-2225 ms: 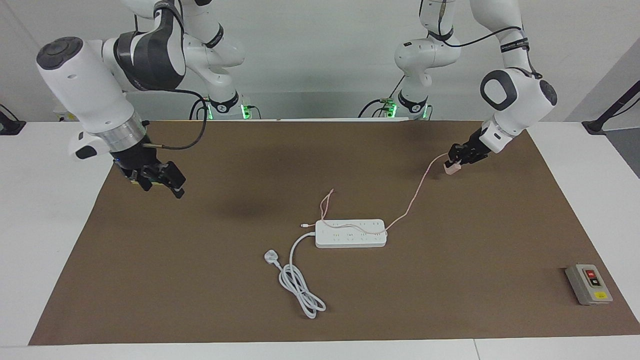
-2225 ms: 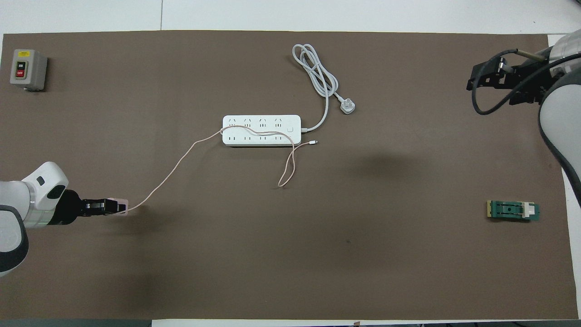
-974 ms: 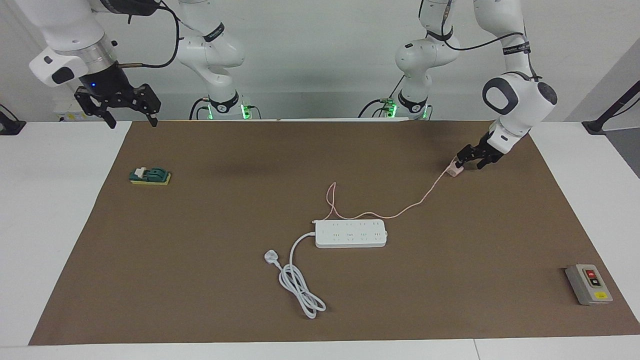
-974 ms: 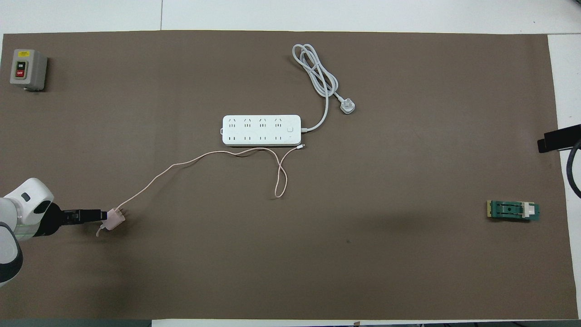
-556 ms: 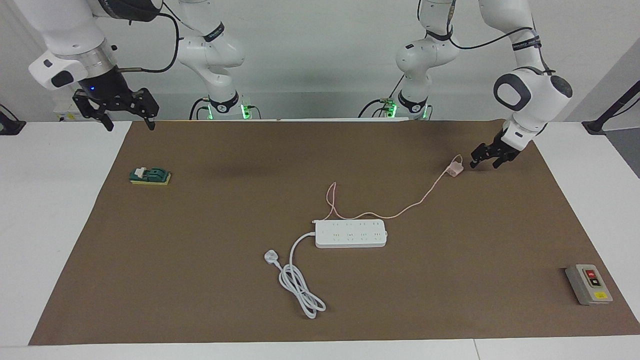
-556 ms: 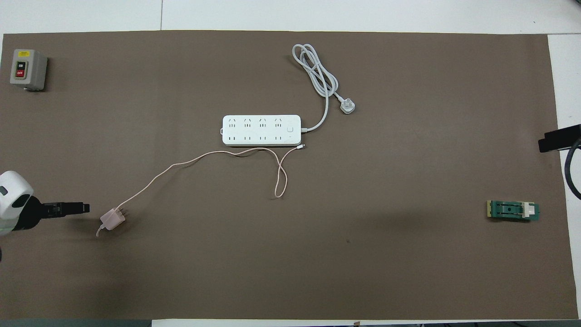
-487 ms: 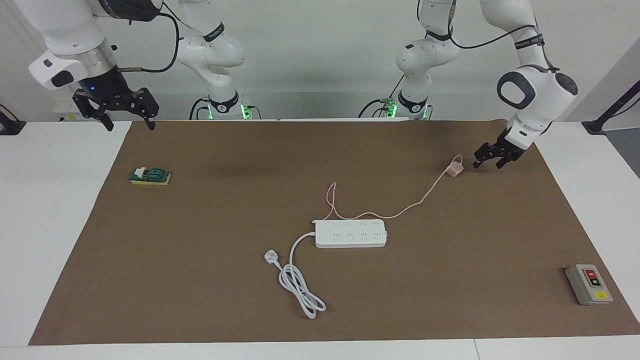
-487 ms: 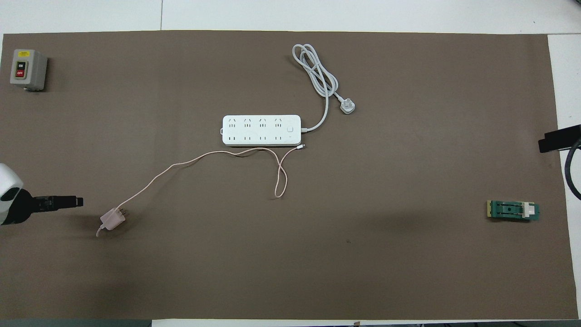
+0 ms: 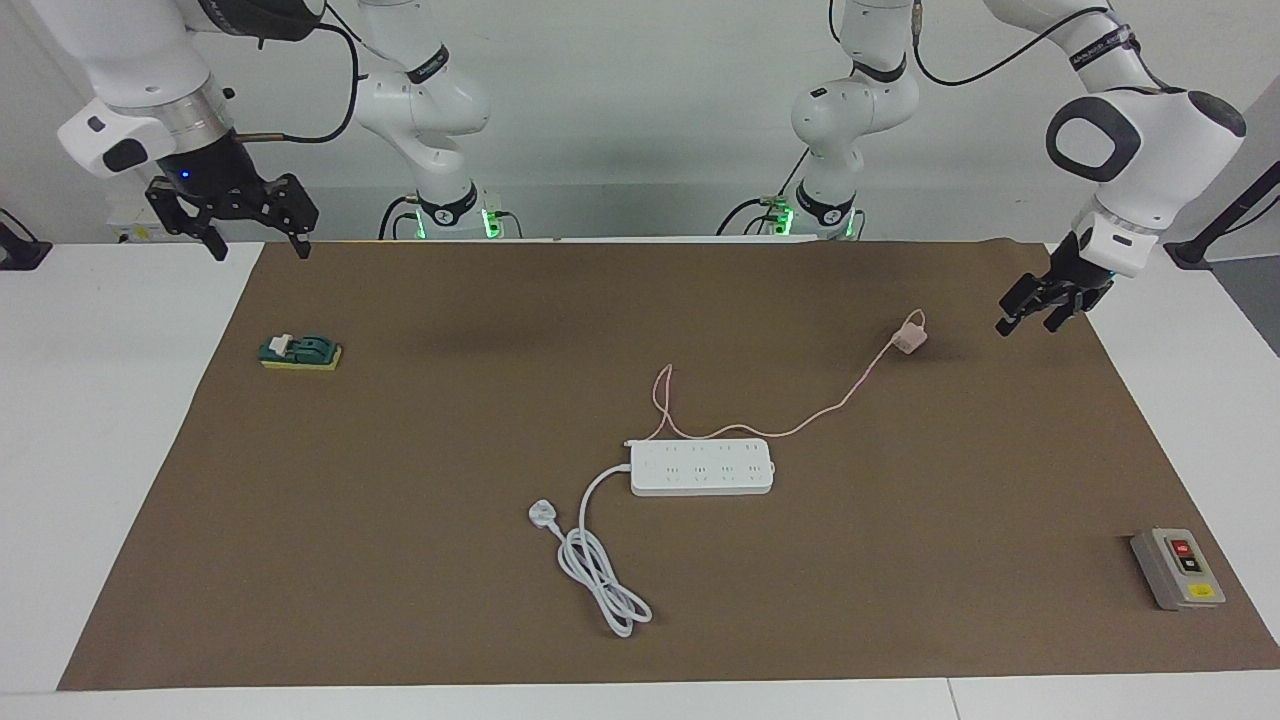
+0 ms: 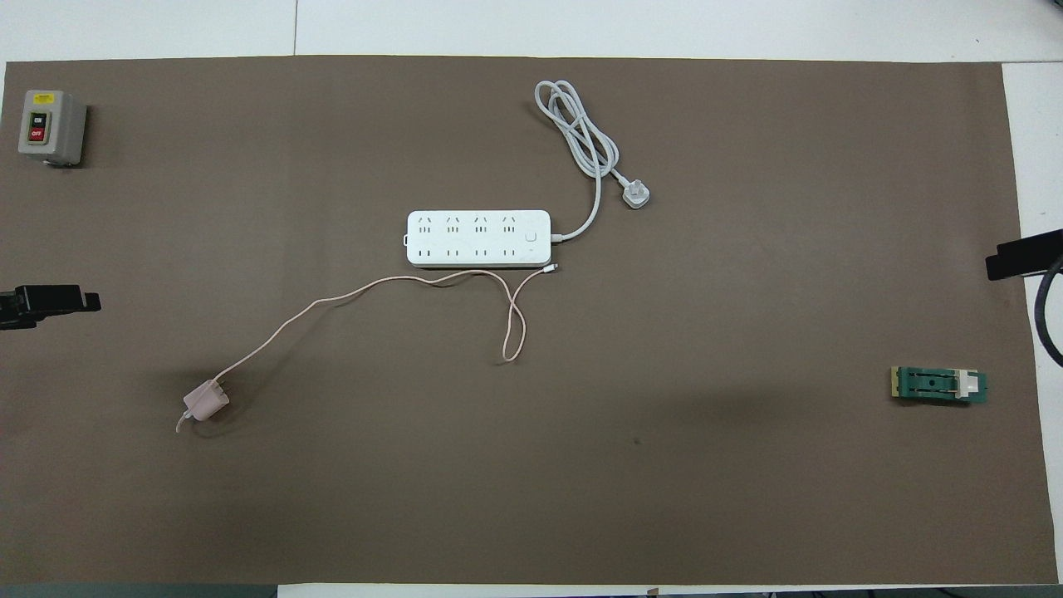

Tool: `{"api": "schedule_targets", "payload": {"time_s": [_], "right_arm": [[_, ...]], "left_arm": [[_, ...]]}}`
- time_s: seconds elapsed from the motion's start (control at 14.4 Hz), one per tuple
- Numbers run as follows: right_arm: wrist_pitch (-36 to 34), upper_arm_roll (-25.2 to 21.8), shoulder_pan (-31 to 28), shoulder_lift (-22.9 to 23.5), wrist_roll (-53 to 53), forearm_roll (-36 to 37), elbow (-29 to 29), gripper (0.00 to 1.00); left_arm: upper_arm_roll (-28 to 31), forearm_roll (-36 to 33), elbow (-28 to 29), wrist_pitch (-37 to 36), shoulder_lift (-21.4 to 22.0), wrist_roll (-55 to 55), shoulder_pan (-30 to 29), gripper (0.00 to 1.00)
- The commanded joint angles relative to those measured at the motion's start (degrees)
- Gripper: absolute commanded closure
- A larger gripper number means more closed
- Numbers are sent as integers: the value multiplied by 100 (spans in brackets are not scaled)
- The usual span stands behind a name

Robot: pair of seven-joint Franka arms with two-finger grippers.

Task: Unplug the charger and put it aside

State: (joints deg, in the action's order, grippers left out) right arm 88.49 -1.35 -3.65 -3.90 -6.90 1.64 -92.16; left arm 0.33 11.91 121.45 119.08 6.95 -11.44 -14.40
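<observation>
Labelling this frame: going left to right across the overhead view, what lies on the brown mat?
Grey switch box → pink charger → white power strip → white three-pin plug → green block.

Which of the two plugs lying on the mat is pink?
The charger, toward the left arm's end of the mat, on a thin pink cable. The other, the three-pin plug on the power strip's thick cord, is white.

The left gripper (image 9: 1040, 315) hangs in the air at about three o'clock in the facing view, its wrist bent down from a raised elbow, fingers spread and holding nothing. The right gripper (image 9: 252, 222) hangs at about ten o'clock in that view, pointing straight down from its wrist, fingers (image 9: 303, 243) wide apart and empty. The right arm waits.
</observation>
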Motion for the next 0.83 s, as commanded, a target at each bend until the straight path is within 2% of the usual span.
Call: {"api": "schedule_targets", "payload": {"time_s": [0.0,0.21,0.35,0.76], "right_arm": [[98,64,-92,-146,22,-67,-179,0],[98,55,-83,-155,136,-260,-188,0],[72,55,-83,-155,136,-260,-188,0],[63,55,-48,-172,154,-260,-179,0]], "left_arm": [[46,-477,-840,-664,-263,929,349,0],[46,-778,-1535,-1429,-370,1922,745,0],[37,-778,-1782,-1615,-370,2346,973,0],[28,-936,-1959,-2064,-352,2400,1282,0]]}}
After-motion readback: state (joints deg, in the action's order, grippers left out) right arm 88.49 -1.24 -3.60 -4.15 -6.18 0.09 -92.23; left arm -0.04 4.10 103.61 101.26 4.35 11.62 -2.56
